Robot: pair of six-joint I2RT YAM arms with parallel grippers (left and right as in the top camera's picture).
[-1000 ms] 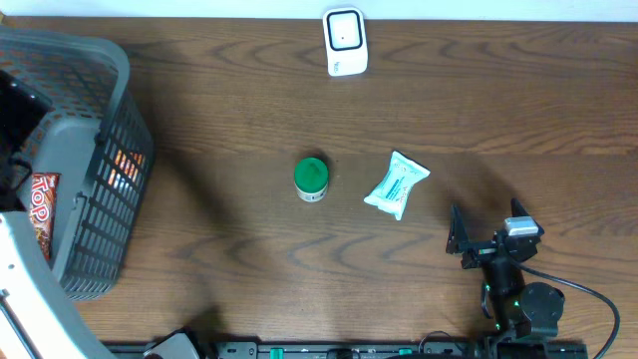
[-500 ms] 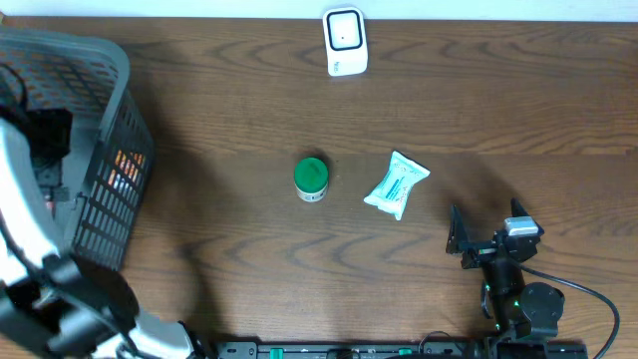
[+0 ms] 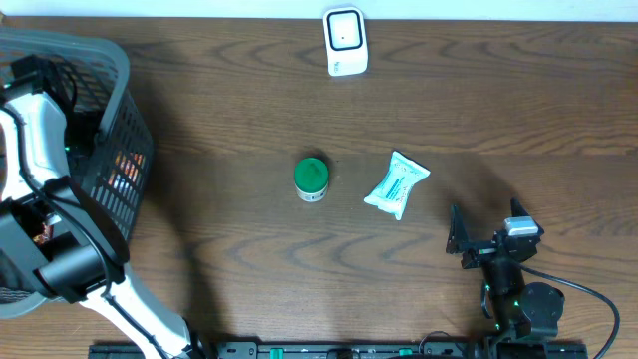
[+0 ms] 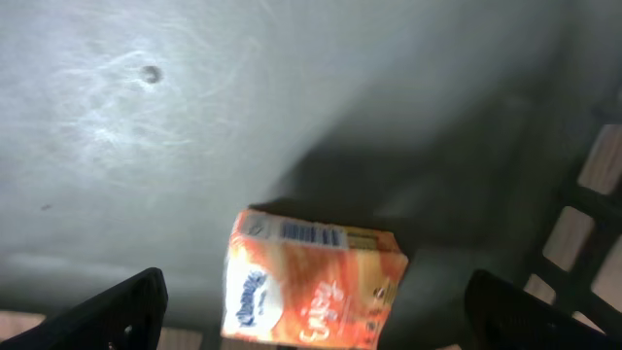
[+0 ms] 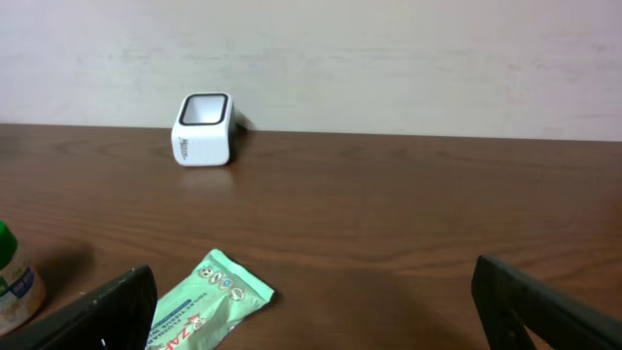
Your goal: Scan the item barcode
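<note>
Left wrist view: left pincer (image 4: pixel 316 306) apart above an orange carton (image 4: pixel 311 282), perhaps tissues, in basket (image 4: pixel 146 117); right pincer (image 5: pixel 316 301) apart.

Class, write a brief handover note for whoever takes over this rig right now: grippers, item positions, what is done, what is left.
Left gripper: fingers open, empty, inside the grey basket above the orange box, its barcode on a side face.
Right gripper: open, empty, parked front right.
Scanner at the far edge; green-lidded jar and wipes packet in the centre.
Done: no scan that shows.
Left: grasp the box, present it to the scanner.
</note>
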